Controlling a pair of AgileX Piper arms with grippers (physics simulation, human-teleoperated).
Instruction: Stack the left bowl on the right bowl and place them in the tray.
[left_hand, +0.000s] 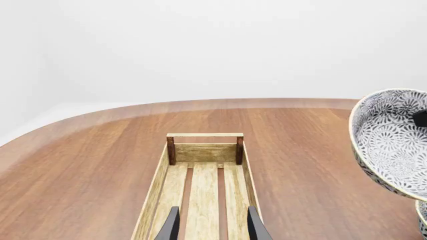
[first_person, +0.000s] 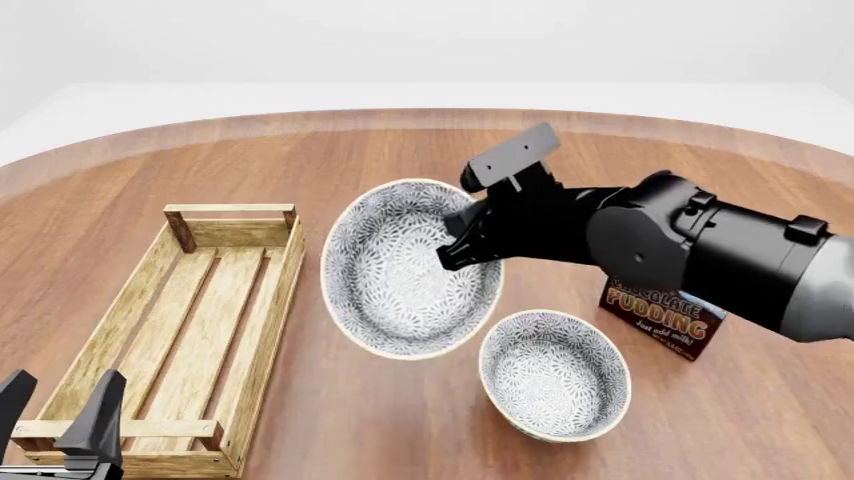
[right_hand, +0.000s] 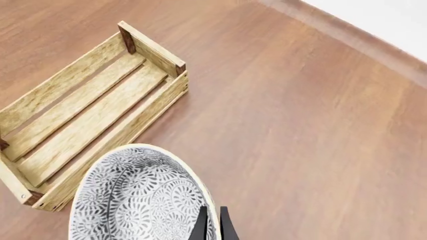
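The left bowl, patterned grey and white, hangs tilted above the table. My right gripper is shut on its rim. The right wrist view shows the bowl with the rim pinched in the right gripper. The right bowl, smaller, rests on the table just below and to the right of the held one. The tray, a long light-wood crate, lies at the left and holds nothing. My left gripper is open over the tray's near end; in the left wrist view its fingers straddle the slats.
A chocolate pudding box stands on the table behind the right bowl, under my right arm. The held bowl also shows beside the tray in the left wrist view. The tray lies beyond the held bowl in the right wrist view.
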